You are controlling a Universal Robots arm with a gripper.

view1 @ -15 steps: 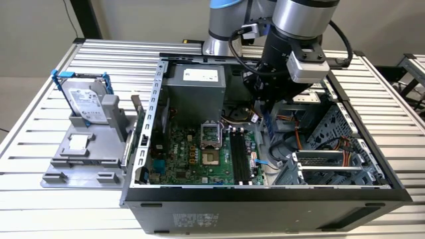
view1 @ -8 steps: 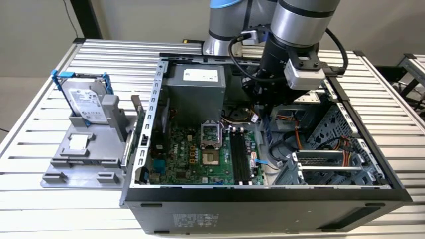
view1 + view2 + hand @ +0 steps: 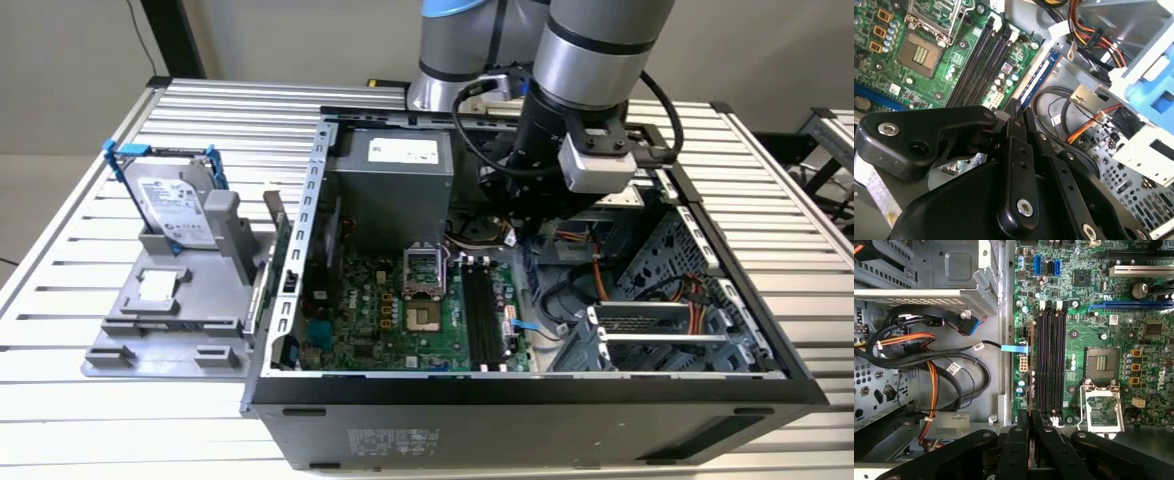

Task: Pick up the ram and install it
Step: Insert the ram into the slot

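Indoors, open computer case [image 3: 287, 300] on slatted table [image 3: 80, 400]

The ram [image 3: 1040, 75], a thin, long, dark bluish memory stick, is standing on edge inside the open computer case, clamped at one end between closed gripper [image 3: 1016, 111] fingers. In the first wrist view the ram [image 3: 1030, 365] is showing edge-on as a narrow strip, running just beside and parallel to the motherboard's long black slots [image 3: 1050, 360].
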